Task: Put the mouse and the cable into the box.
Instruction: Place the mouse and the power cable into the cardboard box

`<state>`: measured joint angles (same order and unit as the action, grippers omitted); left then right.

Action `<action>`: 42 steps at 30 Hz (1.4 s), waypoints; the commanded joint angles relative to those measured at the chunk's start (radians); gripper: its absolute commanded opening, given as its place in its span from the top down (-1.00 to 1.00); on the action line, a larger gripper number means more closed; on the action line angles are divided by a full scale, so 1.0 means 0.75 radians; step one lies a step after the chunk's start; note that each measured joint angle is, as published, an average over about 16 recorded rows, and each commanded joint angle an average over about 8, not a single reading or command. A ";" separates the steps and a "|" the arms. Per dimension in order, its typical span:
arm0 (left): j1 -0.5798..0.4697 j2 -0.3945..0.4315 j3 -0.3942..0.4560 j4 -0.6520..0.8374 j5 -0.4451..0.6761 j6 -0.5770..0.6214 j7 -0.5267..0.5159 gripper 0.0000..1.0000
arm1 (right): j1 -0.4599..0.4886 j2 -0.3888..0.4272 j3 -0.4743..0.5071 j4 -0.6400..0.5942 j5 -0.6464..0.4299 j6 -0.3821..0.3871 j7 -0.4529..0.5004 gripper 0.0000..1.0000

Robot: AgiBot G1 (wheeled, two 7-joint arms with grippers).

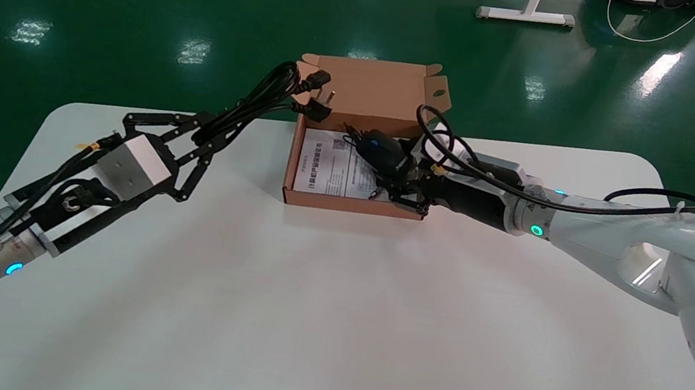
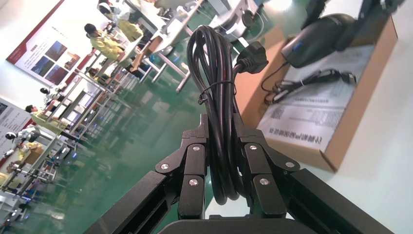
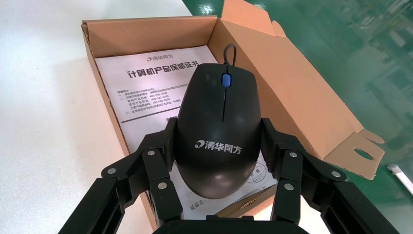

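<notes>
Black mouse [image 1: 382, 150] over box [image 1: 366, 86], cable [image 1: 253, 102] beside

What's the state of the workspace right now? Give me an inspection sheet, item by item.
Surface: white table; the box stands at its far edge.
Job's things: open cardboard box with a printed sheet inside; mouse held over the box; cable, a tied bundle, held in the air to the box's left.
Clutter: nothing seen.
Pincers: left pincer shut on the cable; right pincer shut on the mouse.
Cables: mouse cord bundled on the sheet; black arm cable runs along the right arm.
Surroundings: green floor, white stand foot, white cable on the floor.
</notes>
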<state>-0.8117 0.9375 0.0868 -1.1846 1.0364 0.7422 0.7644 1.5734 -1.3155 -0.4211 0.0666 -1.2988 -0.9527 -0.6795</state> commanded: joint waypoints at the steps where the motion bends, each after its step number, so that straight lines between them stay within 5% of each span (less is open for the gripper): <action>1: 0.001 -0.001 0.003 -0.002 0.007 -0.003 0.004 1.00 | 0.004 -0.002 0.001 -0.010 0.002 -0.002 -0.008 -1.00; 13: -0.078 0.041 0.060 0.055 0.084 0.003 0.068 1.00 | 0.018 0.002 0.007 -0.042 0.012 -0.009 -0.032 -1.00; 20: -0.175 0.119 0.100 0.157 0.111 0.044 0.150 1.00 | 0.062 0.109 0.030 -0.056 0.044 -0.021 -0.028 -1.00; 27: -0.258 0.209 0.115 0.316 0.104 0.093 0.252 1.00 | 0.104 0.196 0.034 -0.084 0.049 -0.049 0.014 -1.00; 42: -0.470 0.443 0.125 0.810 0.071 0.217 0.556 1.00 | 0.109 0.198 0.031 -0.088 0.044 -0.053 0.021 -1.00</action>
<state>-1.1623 1.2640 0.1776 -0.5783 1.0889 0.8981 1.1836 1.6555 -1.1671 -0.3979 0.0008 -1.2657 -0.9924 -0.6638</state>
